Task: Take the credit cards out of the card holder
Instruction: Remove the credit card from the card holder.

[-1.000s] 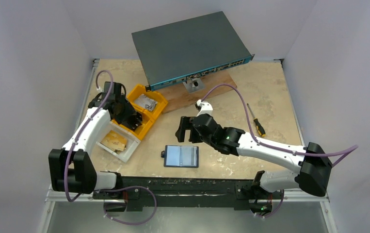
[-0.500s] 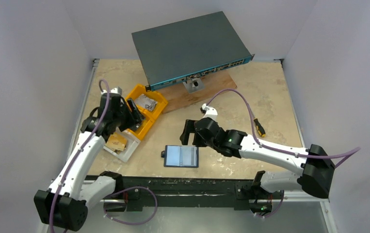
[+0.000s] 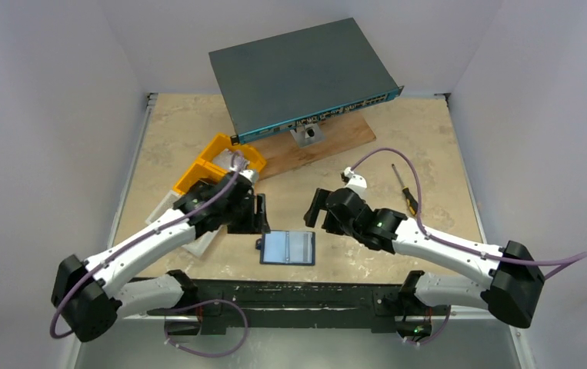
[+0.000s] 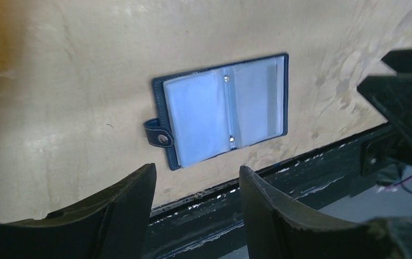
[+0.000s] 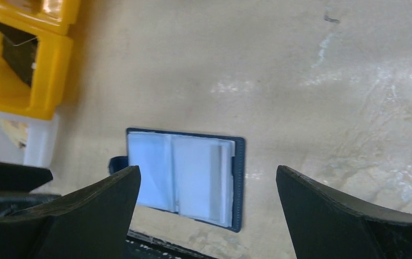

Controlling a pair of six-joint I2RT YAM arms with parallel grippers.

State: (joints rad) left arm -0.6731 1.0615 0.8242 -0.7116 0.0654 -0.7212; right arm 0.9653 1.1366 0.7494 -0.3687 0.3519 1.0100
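Note:
The card holder [image 3: 288, 247] lies open and flat near the table's front edge, a dark navy cover with a tab on its left. Its pale blue-grey sleeves [image 4: 222, 105] face up. I cannot tell the credit cards apart from the sleeves, though layered pale edges show on the right page [image 5: 226, 181]. My left gripper [image 3: 261, 217] hovers just behind the holder's left side, open with nothing between its fingers [image 4: 197, 170]. My right gripper [image 3: 315, 209] hovers behind the holder's right side, wide open and empty [image 5: 208, 170].
Yellow bins [image 3: 215, 163] and a white tray [image 3: 204, 243] sit at the left; a tan flat thing [image 5: 13, 133] lies in the tray. A grey network switch [image 3: 301, 73] rests on a wooden board [image 3: 336, 138] at the back. A screwdriver [image 3: 408, 194] lies on the right.
The left arm swung from the yellow bins over to the holder's left side, its jaws wider than before. The right arm drew back slightly to the right. The holder stayed put.

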